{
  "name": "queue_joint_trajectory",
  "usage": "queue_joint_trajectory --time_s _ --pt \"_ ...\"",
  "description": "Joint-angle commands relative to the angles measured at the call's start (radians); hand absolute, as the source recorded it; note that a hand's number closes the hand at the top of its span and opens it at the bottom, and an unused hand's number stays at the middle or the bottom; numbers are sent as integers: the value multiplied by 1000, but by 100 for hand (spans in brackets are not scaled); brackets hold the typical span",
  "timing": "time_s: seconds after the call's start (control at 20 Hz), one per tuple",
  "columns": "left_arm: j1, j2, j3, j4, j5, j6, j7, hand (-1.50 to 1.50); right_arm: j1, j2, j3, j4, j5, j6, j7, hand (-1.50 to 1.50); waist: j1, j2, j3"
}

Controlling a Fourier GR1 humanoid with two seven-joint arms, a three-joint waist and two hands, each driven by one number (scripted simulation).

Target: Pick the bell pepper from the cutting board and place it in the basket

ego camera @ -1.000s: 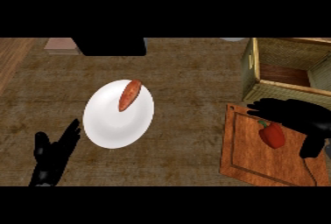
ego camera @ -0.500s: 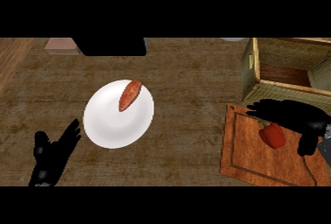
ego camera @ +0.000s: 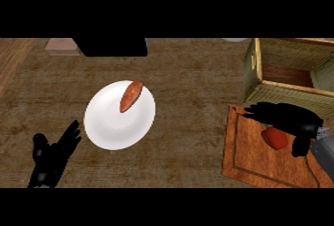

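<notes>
The red bell pepper [ego camera: 275, 137] lies on the wooden cutting board [ego camera: 251, 159] at the right. My right hand [ego camera: 290, 117] hovers right over it, fingers reaching left past the pepper and the thumb hanging down on its right side. The hand looks open and part of the pepper is hidden under the palm. The woven basket [ego camera: 264, 92] stands just beyond the board, at the upper right, with its brown floor showing. My left hand [ego camera: 52, 154] rests open at the lower left, fingers up.
A white plate [ego camera: 114, 126] left of centre carries an orange-brown vegetable [ego camera: 130, 96] near its far rim. A black block [ego camera: 111, 46] and a pale pink object [ego camera: 62, 44] sit at the counter's far edge.
The right hand has settled slightly lower and leftward over the pepper, its thumb drawing nearer to it. The left hand, pepper and plate have not moved.
</notes>
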Motion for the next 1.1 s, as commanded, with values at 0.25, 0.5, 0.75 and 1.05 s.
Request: queue_joint_trajectory --time_s 0.25,0.5,0.75,1.05 --pt "-41 -24 16 71 -4 -19 57 0 17 -14 -3 23 84 -161 -111 150 -4 9 -12" --pt "44 -43 2 21 -34 -3 36 0 -19 38 -16 61 111 -188 -116 150 3 8 -12" --pt "49 -23 23 9 -29 14 33 0 -7 299 -142 16 72 11 506 150 -36 -7 -17" --pt "64 -50 -4 11 -39 16 21 0 -89 577 -146 -103 151 58 993 150 -26 -7 -18"
